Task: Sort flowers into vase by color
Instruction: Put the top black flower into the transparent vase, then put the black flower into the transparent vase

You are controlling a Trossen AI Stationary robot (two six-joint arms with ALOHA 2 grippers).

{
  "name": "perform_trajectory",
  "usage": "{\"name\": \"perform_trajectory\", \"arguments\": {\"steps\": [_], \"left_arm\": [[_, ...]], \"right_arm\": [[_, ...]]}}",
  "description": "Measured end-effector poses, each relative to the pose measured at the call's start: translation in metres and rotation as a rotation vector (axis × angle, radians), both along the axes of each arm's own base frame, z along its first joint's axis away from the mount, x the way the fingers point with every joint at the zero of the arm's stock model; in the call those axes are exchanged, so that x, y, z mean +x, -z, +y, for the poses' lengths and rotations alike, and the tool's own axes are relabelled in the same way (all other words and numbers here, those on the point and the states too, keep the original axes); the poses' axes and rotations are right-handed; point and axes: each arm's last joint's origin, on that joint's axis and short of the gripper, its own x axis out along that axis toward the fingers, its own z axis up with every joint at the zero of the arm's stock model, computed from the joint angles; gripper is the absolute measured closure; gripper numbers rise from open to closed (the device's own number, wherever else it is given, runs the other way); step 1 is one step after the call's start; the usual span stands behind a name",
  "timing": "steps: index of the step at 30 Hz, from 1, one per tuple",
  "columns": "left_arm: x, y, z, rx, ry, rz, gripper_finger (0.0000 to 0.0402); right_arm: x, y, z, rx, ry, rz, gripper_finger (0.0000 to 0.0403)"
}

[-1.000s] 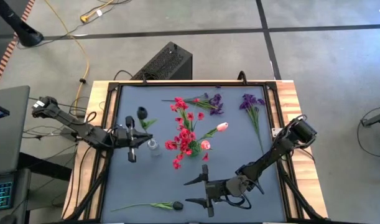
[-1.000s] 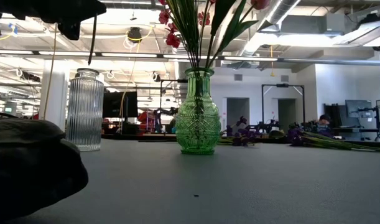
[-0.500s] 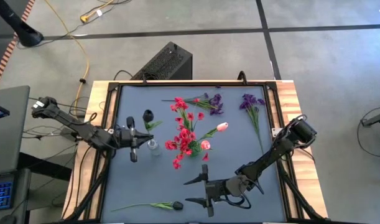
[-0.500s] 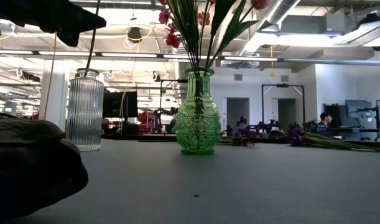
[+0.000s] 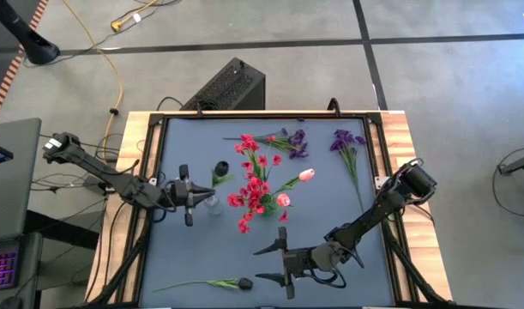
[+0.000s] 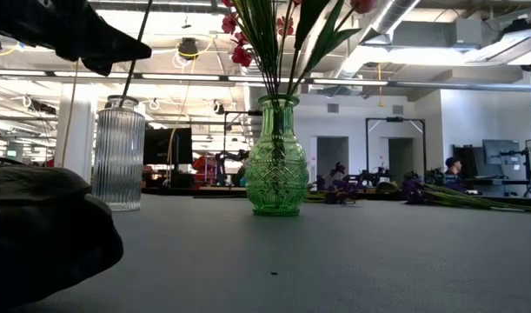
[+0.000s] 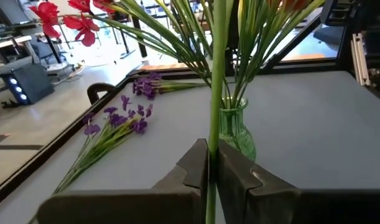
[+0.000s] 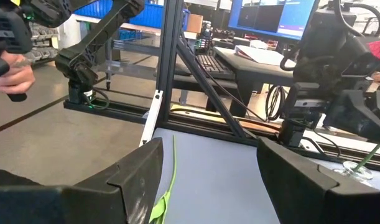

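Note:
My left gripper [image 5: 199, 198] is shut on a dark tulip, whose blossom [image 5: 220, 168] stands high over the clear ribbed vase [image 6: 119, 153]. The green vase [image 6: 276, 156] at mid-table holds red flowers [image 5: 255, 184] and pink tulips [image 5: 306, 175]. Purple flowers [image 5: 347, 144] and a mixed red and purple bunch [image 5: 283, 139] lie along the far side. A second dark tulip [image 5: 243, 282] lies near the front edge. My right gripper [image 5: 279, 264] stands open beside it, with its stem [image 8: 172, 168] on the table beyond the fingertips. My left gripper pinches the tulip's green stem [image 7: 213, 134] between its two fingers [image 7: 193, 169], well below the blossom. The fingers lie about level, come from the table's left and cross the stem. The stem stands steep and tilted, its lower end [image 8: 364, 162] at the clear vase's mouth.
A black frame [image 5: 159, 120] rims the grey mat. Open mat lies between the green vase and the front edge [image 5: 330, 206]. In the right wrist view a person's hand [image 8: 12, 71] shows beyond the table.
My left gripper has gone down a little, over the clear vase. The tulip went with it: the blossom now leans over the vase toward the green vase, and the stem's lower end has sunk to the vase's mouth.

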Motion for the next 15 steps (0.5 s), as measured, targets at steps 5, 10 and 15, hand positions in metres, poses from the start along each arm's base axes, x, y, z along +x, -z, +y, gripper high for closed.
{"name": "perform_trajectory", "arguments": {"steps": [5, 10, 15], "left_arm": [[-0.0004, 0.0023, 0.0001, -0.038, -0.005, 0.013, 0.0341], [-0.0011, 0.0057, 0.0005, -0.061, -0.013, 0.038, 0.0290], [-0.0023, 0.0073, -0.0002, -0.089, 0.027, 0.058, 0.0254]], "right_arm": [[0.0000, 0.0001, 0.0000, 0.000, 0.000, 0.000, 0.0117], [0.0000, 0.0001, 0.0000, 0.001, 0.000, 0.000, 0.0117], [0.0000, 0.0001, 0.0000, 0.002, 0.000, 0.000, 0.0117]]}}
